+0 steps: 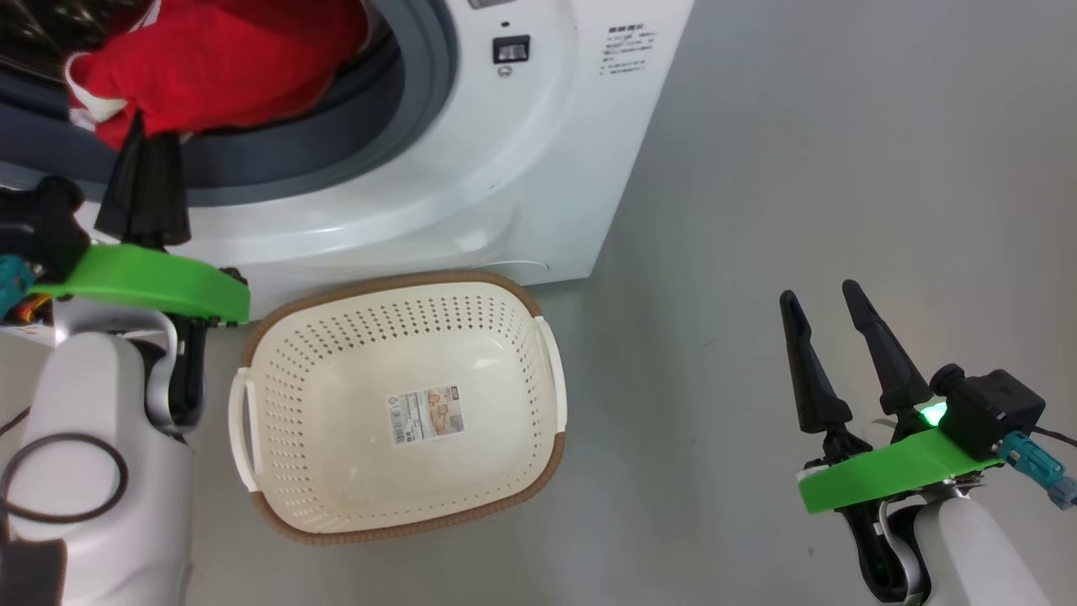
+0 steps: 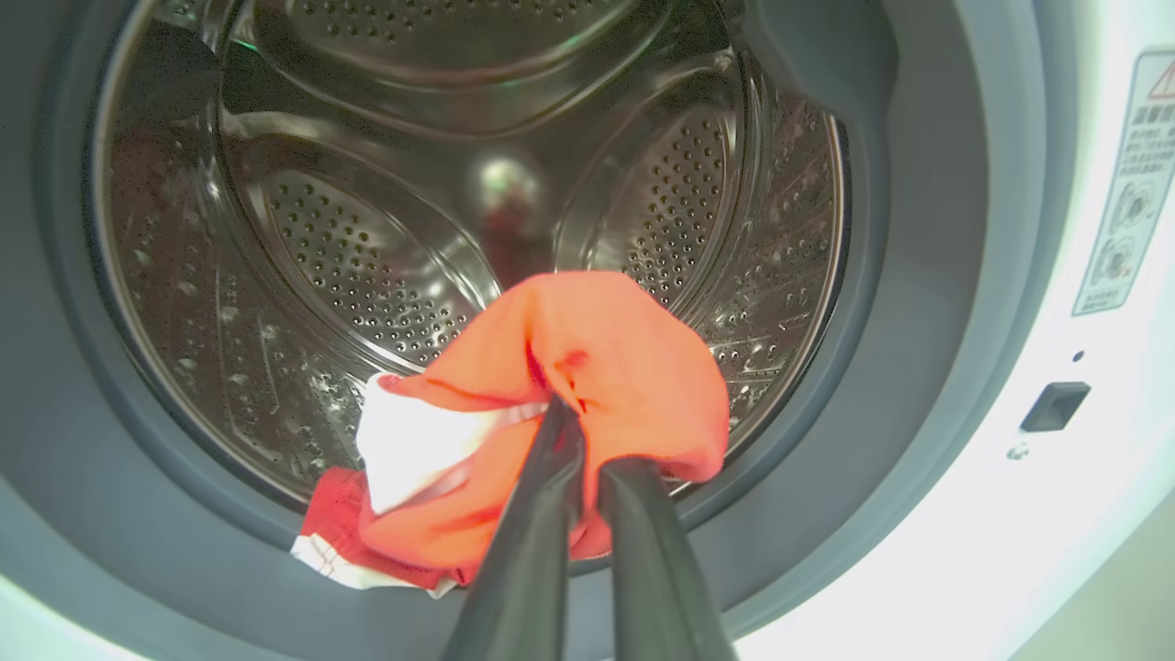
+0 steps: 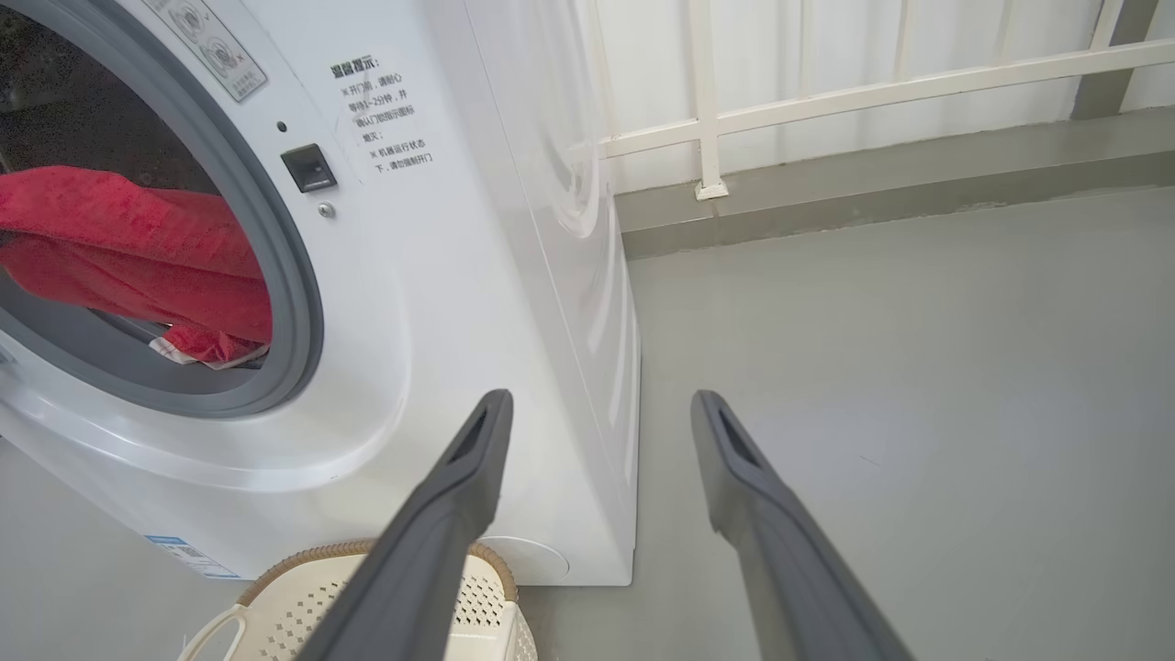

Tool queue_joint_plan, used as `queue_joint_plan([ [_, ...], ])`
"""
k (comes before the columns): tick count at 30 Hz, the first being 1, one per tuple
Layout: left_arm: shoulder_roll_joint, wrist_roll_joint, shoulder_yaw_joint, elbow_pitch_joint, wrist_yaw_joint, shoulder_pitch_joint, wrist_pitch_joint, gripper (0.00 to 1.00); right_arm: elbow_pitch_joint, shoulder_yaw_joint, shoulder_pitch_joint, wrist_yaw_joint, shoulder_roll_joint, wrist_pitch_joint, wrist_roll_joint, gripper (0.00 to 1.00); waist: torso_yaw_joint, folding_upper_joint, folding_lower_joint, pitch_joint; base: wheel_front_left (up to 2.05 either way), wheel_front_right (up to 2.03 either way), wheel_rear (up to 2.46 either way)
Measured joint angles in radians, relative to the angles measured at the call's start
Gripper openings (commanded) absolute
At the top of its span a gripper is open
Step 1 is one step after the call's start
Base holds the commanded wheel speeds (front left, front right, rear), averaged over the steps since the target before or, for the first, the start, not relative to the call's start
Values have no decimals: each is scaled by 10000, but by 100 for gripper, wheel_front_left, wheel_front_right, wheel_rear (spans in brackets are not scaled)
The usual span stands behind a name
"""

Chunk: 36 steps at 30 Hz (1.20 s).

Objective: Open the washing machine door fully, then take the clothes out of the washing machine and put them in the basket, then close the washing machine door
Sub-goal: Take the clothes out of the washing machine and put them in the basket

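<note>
L wrist view: perforated steel drum (image 2: 367, 257) of big white front-loader washing machine (image 2: 1010, 551); left gripper (image 2: 578, 413) pinching bright red soft garment (image 2: 633, 367) w/ white patches, over grey rubber ring (image 2: 808, 477). Head view: cream perforated plastic basket (image 1: 353, 353) on floor just below; right gripper (image 1: 820, 295) spread, well apart.

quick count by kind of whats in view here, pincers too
washing machine: 1
red garment: 1
basket: 1
pincers: 2 (left pincer shut on the red garment, right pincer open)
total: 5
</note>
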Motion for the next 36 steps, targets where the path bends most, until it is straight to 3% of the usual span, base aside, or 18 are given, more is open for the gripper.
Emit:
queue_joint_plan([
  [21,-786,608,644,-4661,-98,2733,-6,0,59,-184,306,0,-2,0,-267,100,430,-1,0,-428,0,0,0],
  [28,-838,508,261,-5078,-98,3510,-8,0,38,-163,365,0,0,0,-268,100,399,0,0,-380,0,0,0],
  [36,-876,489,-123,-4146,-98,4121,-6,0,-77,-125,338,0,0,0,-261,100,321,0,0,16,0,0,0],
])
